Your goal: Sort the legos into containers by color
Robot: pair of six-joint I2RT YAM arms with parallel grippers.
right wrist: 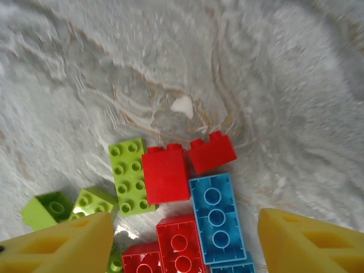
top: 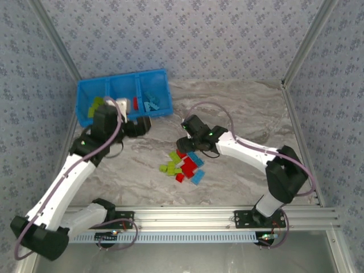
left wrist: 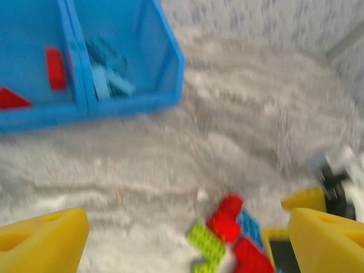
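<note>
Scene: I look down on a grey marbled tabletop [top: 244, 114]. A blue bin [top: 122, 80] sits at its far left, and a loose pile of bricks [top: 183, 165] lies near the middle.
Bin: it has three compartments side by side. Green bricks lie in the left one, red in the middle compartment [left wrist: 28, 34], and light blue in the right compartment [left wrist: 149, 51].
Left fingers [left wrist: 42, 242]: wide apart with nothing between them, over bare tabletop between the bin and the pile.
Right fingers [right wrist: 307, 242]: apart and still well above the pile. The gap between them spans several red, green and blue bricks. I see neither finger touching a brick.
Step in hand: I judge this to be the right arm picking one brick out of the pile.
Doing it well: I would shift sideways until only one brick sits between the fingers, then come straight down and close across its flat sides.
Risk: the bricks are packed tight, with a green brick [right wrist: 129, 176] just beside the red ones. A grip across two would carry mixed colours to the bin.
</note>
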